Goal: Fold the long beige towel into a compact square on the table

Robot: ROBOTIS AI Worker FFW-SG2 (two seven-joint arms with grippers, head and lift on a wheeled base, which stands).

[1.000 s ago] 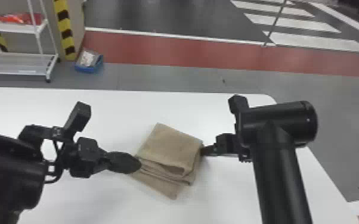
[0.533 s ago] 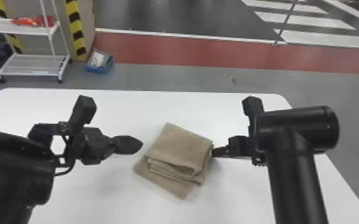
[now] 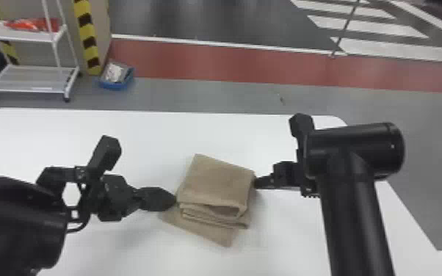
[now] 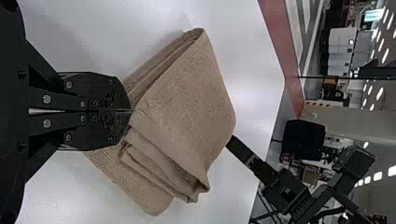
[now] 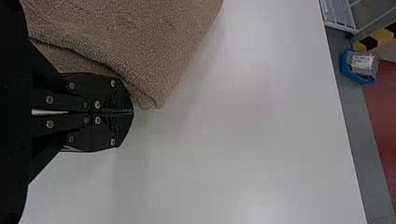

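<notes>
Towel (image 3: 216, 183) on worktop (image 3: 150, 143), likely light, soft, floppy. Left tool (image 4: 131, 111) and right tool (image 5: 133, 112) flank it, fingers together. Best hold: pinch all layers at its near edge, else they'll slip.

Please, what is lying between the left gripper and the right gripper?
The folded beige towel lies between the left gripper and the right gripper, on the white table. The head view shows this.
</notes>
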